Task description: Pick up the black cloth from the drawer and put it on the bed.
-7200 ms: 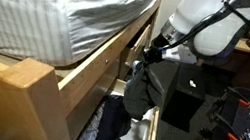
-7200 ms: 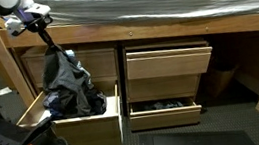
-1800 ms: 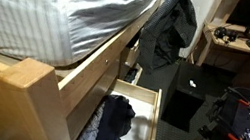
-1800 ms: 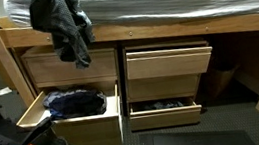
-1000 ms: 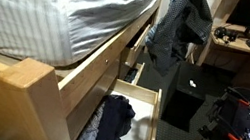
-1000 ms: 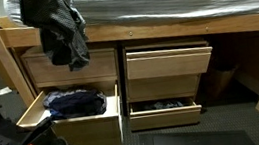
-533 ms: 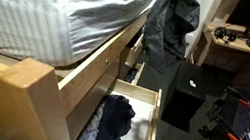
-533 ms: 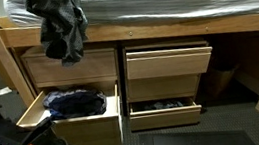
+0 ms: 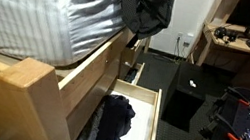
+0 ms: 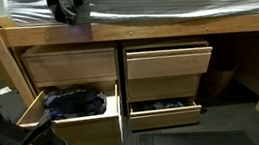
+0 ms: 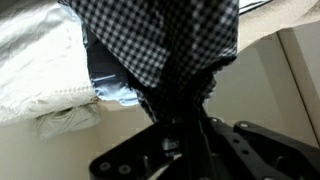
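The black cloth point(image 9: 143, 7) hangs bunched over the edge of the bed point(image 9: 43, 12), at the top of both exterior views point(image 10: 67, 5). The arm is out of frame above it. In the wrist view the cloth point(image 11: 165, 45) shows a black-and-white check pattern and fills the top, running down into my gripper point(image 11: 178, 120), whose dark fingers are shut on it. The bed's grey sheet point(image 11: 40, 60) lies to the left. The open drawer point(image 10: 70, 116) below still holds dark clothes point(image 10: 73, 102).
A wooden bed frame point(image 10: 144, 32) carries several drawers; another lower drawer point(image 10: 163, 108) is partly open. In an exterior view the open drawer point(image 9: 147, 134) juts into the aisle beside a black cabinet point(image 9: 190, 96) and a desk point(image 9: 245, 49).
The cloth has risen and swung toward the bed, from hanging in front of the frame to hanging over the mattress edge.
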`<move>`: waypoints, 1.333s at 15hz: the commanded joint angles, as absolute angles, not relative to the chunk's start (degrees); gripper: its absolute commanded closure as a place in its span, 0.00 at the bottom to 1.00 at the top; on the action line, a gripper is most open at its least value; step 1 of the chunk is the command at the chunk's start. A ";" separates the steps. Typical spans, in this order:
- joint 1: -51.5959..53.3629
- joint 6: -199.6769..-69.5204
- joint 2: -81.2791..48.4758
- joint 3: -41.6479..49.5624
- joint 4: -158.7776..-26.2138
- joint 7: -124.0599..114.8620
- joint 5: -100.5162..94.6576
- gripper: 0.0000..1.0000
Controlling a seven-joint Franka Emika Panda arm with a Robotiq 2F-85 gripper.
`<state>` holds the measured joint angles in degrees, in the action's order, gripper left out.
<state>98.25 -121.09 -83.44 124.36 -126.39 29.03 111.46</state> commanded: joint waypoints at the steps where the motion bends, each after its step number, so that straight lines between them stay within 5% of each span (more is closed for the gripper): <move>1: 96.41 -130.61 -84.76 124.22 -120.27 23.62 107.09 1.00; 8: 93.89 -135.42 -80.64 119.87 -116.30 26.62 105.78 1.00; 20: 86.43 -90.44 -57.86 135.46 -114.83 55.11 96.49 1.00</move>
